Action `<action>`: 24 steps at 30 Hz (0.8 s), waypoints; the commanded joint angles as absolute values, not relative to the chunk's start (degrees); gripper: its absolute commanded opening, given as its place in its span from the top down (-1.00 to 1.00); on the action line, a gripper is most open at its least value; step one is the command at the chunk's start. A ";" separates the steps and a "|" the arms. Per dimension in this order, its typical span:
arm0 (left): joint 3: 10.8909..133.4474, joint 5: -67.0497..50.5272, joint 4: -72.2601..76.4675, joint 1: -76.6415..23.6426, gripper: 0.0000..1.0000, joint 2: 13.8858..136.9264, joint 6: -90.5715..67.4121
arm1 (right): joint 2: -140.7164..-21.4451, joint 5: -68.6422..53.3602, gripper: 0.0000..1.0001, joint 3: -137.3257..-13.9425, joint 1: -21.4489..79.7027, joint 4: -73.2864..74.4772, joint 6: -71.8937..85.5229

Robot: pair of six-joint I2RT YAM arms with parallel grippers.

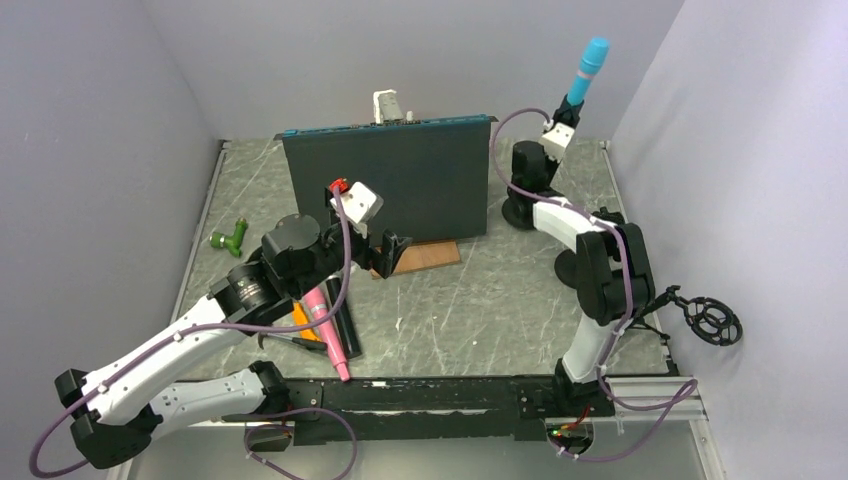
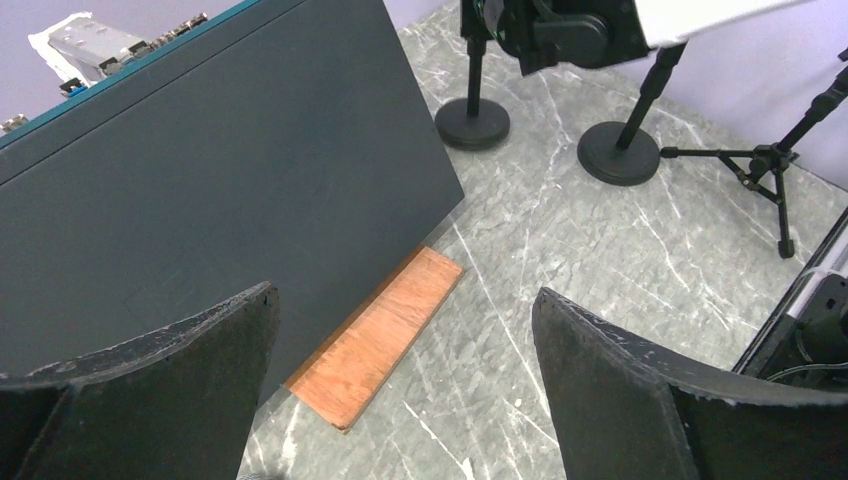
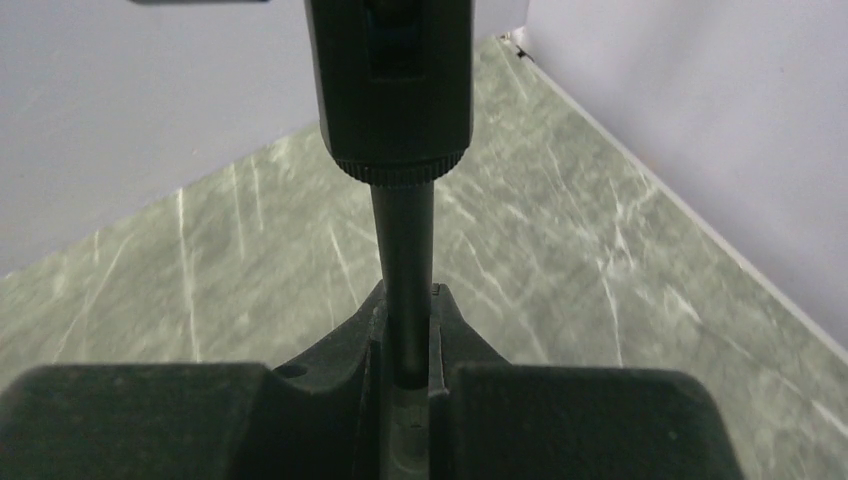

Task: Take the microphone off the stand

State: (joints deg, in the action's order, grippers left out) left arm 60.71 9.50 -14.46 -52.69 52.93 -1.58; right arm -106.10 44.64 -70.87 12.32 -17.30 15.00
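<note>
- Top external view: blue-headed microphone [image 1: 590, 65] upright, up beyond the top right corner of the dark board [image 1: 400, 180].
- Right wrist view: right jaws clamped along the thin black shaft [image 3: 404, 270] under its thick barrel.
- Round base of the stand [image 1: 518, 212] on the worktop [image 1: 470, 300] just right of the board; unclear whether parted from the microphone.
- Left jaws wide apart, gripping nothing, in front of the board, above a wooden block [image 2: 380, 335] at its foot.

A dark upright board [image 1: 390, 180] stood across the middle of a grey-green marbled table [image 1: 480, 310], with a flat wooden plank [image 1: 430, 255] lying at its foot. A small green object [image 1: 229, 239] lay near the table's left edge.
</note>
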 commanded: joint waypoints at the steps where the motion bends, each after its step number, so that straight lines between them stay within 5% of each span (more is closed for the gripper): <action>1: 60.73 8.20 -12.54 -52.47 -0.99 51.41 -3.02 | -98.78 48.55 1.00 -63.26 15.77 -18.32 18.37; 11: 59.95 8.92 -11.97 -52.51 -0.99 49.77 -3.82 | -83.66 53.43 1.00 -50.23 25.22 -9.16 23.24; 24: 58.84 10.70 -11.15 -52.50 -0.99 49.25 -4.60 | -62.88 41.28 1.00 -27.99 42.57 -17.15 22.16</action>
